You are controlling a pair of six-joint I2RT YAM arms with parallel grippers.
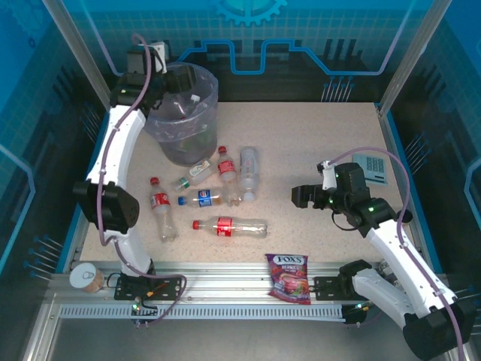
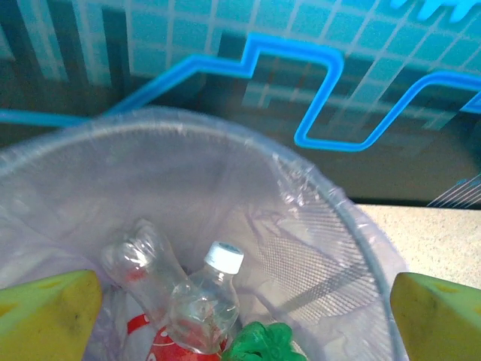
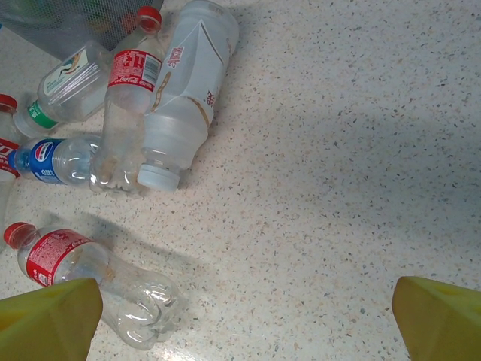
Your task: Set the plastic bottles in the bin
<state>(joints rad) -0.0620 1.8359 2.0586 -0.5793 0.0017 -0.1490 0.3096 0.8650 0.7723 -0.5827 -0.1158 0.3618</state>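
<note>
Left claw [image 2: 242,320] agape over lilac-lined grey bin [image 2: 319,248]

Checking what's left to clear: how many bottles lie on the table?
6. By the bin: green-capped bottle, red-capped bottle, white bottle, blue-labelled bottle. Left: lone bottle. Frontmost: red-labelled bottle. None seems hidden.

This looks like a robot lab. A white robot arm on the left [image 1: 114,147] and another on the right [image 1: 402,256] are bolted to a silver metal rail [image 1: 225,289] at the near edge of a speckled beige table [image 1: 316,135]. Opaque blue walls [image 1: 338,37] with a gear picture [image 1: 248,9] stand around the left, right and far sides.
</note>
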